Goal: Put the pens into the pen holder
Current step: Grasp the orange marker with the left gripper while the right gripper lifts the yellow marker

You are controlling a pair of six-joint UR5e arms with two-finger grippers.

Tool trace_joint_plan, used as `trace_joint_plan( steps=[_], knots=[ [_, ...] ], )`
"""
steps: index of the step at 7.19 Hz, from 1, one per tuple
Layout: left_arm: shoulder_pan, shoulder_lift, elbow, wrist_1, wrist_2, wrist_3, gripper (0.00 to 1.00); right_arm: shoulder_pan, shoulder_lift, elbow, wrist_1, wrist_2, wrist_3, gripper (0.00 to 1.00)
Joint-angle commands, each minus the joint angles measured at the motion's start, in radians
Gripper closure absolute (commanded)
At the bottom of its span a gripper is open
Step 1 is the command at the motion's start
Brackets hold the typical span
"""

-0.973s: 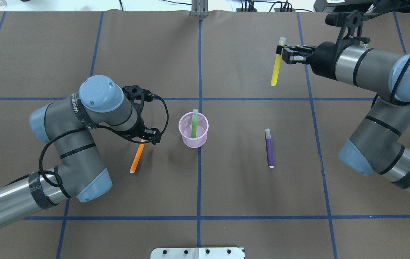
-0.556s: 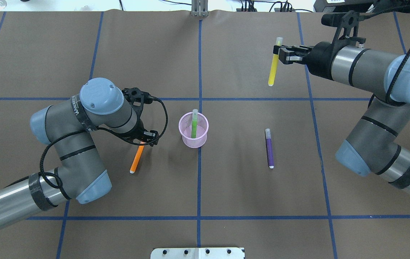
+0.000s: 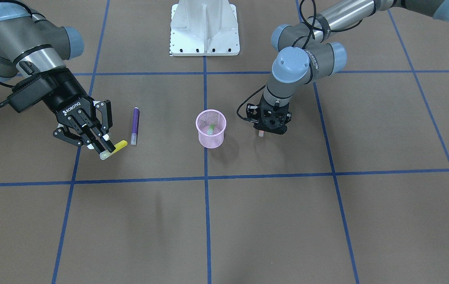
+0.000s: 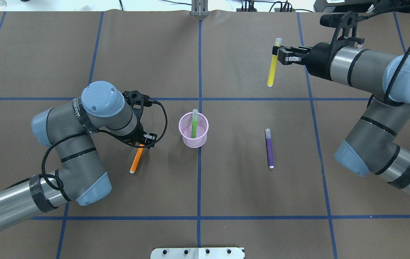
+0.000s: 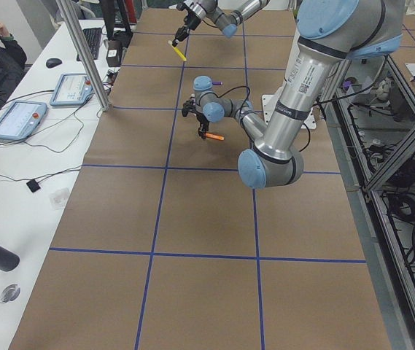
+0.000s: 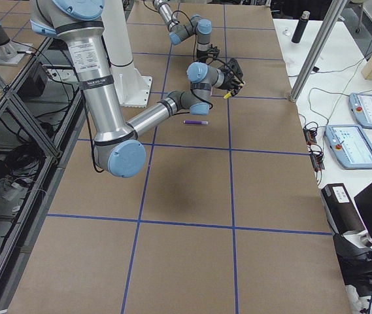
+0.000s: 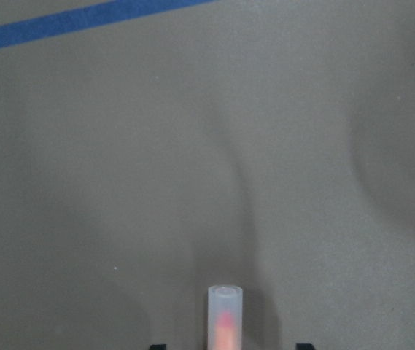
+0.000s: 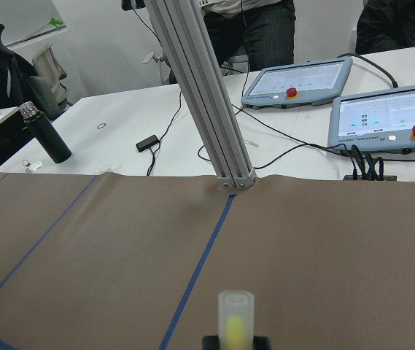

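The right end effector [image 4: 279, 54] gripped the yellow pen [image 4: 272, 68] tight, up in the air, at 1 o'clock from the pink pen holder [image 4: 184, 138]. The green pen [image 4: 193, 126] stood inside it. The left end effector [image 4: 143, 142] sat open around the orange pen [image 4: 135, 162] at 8 o'clock. The purple pen [image 4: 269, 151] lay on the counter [image 4: 226, 187] at 3 o'clock.

Capped end of the orange pen [image 4: 136, 160] tucked under the left gripper [image 4: 142, 144] from overhead, left wrist camera cutting that pen off at the bottom edge, lower half of the green pen [image 4: 194, 117] veiled by mesh of the pink cup [image 4: 187, 141].
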Motion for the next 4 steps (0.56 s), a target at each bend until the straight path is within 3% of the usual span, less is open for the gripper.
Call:
trace_joint_plan(
  steps=[1, 2, 3, 4],
  knots=[
    [0.001, 0.001, 0.001, 0.0, 0.0, 0.0, 0.64, -0.004, 0.005, 0.0, 0.0, 0.001, 0.0, 1.0],
    [0.001, 0.001, 0.001, 0.0, 0.0, -0.002, 0.86, -0.004, 0.003, -0.001, 0.0, 0.001, 0.0, 1.0],
    [0.001, 0.002, -0.001, 0.0, 0.0, -0.014, 1.0, -0.004, 0.005, -0.001, 0.0, 0.001, 0.0, 1.0],
    [-0.004, -0.001, -0.011, 0.0, 0.0, -0.016, 1.0, -0.004, 0.005, 0.0, 0.0, 0.001, 0.0, 1.0]
  ],
)
